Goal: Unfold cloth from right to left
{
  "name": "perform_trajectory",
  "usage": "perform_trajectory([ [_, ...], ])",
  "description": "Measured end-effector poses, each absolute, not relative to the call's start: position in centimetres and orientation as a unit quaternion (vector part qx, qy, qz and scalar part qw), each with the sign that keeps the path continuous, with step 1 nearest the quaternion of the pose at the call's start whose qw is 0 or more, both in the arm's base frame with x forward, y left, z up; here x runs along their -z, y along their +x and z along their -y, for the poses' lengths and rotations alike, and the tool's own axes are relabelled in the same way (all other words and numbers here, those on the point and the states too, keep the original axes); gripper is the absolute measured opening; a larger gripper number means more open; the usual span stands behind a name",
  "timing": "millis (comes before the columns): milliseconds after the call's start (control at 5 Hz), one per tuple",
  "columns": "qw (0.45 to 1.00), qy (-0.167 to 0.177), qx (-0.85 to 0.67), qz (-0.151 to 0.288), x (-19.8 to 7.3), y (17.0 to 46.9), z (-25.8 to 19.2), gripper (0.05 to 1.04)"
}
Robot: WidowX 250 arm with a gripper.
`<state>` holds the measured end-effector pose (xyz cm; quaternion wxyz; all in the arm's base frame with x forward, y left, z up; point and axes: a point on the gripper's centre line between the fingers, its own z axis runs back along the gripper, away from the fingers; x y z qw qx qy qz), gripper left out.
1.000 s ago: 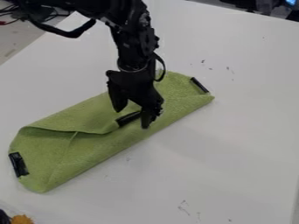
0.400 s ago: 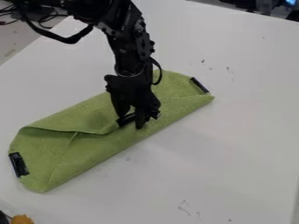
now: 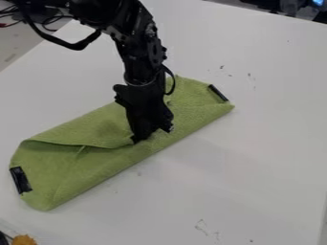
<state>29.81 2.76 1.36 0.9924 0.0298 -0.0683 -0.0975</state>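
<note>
- Setup: green cloth (image 3: 70,167) lies folded on the white table (image 3: 249,153), its long shape slanting from lower left to upper right of the view.
- Claw (image 3: 143,138): clenched on the black-taped corner (image 3: 135,139) of the top flap (image 3: 96,128), near the middle of the cloth. Depth of the pinch is hard to judge; most of the tape is hidden behind me.
- Step in hand, my reading: securing the flap corner, with the unfolding itself still to do.
- Grip check: a small lift first. If the corner rises alone, proceed; if the layer beneath comes too, I should set down and re-pinch shallower.
- Path: raise the flap clear of the lower layer, then swing it over its far fold toward the left — low arc, slow, no sideways drag.
- Risk: pulling flat would likely slide the whole cloth, since nothing visible pins it. The taped end at lower left (image 3: 20,180) and the tape at upper right (image 3: 218,93) make good markers for slip.
- Release: only once the flap is laid out — lower, open, back straight up.
</note>
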Motion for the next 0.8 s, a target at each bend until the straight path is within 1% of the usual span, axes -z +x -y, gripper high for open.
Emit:
perform_trajectory([
  [200, 0.992, 0.031, 0.099, 0.069, -1.4, 29.9, -2.8, 0.065],
  [400, 0.992, 0.034, 0.099, 0.068, -1.5, 30.0, -2.9, 0.054],
  [600, 0.991, 0.061, 0.107, 0.053, -3.4, 30.4, -3.1, 0.054],
  [800, 0.987, 0.092, 0.115, 0.061, -7.2, 32.1, -4.0, 0.054],
])
